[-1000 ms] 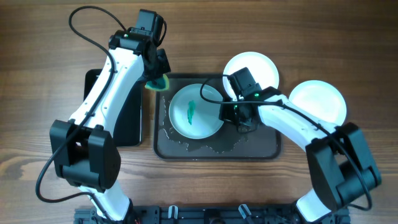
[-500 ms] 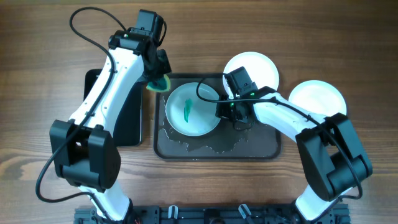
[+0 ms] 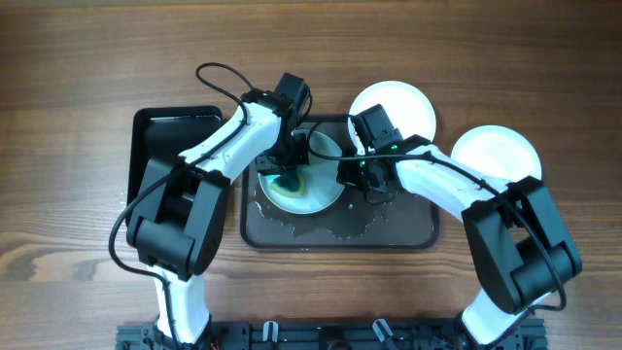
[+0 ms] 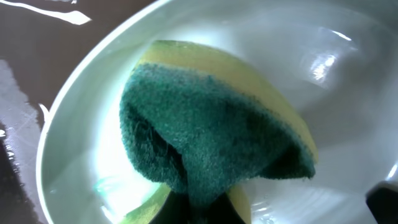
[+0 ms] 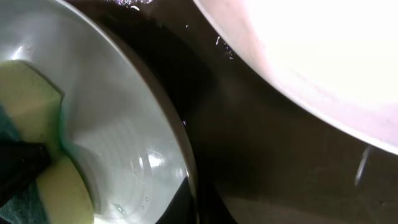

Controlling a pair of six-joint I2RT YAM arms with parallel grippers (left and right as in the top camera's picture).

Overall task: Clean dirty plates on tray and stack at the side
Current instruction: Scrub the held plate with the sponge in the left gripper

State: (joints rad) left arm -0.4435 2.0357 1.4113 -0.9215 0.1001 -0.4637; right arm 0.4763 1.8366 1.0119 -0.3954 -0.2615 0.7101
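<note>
A white plate point(image 3: 321, 185) smeared with green sits on the dark tray point(image 3: 389, 226). My left gripper point(image 3: 287, 178) is shut on a green and yellow sponge point(image 4: 211, 130) and presses it onto the plate point(image 4: 348, 93). My right gripper point(image 3: 355, 175) is shut on the plate's right rim point(image 5: 180, 149), one finger inside and one outside. The sponge also shows at the left of the right wrist view point(image 5: 25, 124). Two clean white plates lie at the right: one point(image 3: 403, 102) overlapping the tray's far edge, one point(image 3: 498, 157) on the table.
A second black tray point(image 3: 175, 146) lies at the left of the table. Water pools on the dark tray point(image 3: 282, 222) around the plate. The clean plate's rim point(image 5: 311, 74) sits close above my right gripper.
My left arm has swung right from the tray's far left corner and brought the sponge down onto the plate. The green streak is now smeared. The right gripper stays on the rim.
</note>
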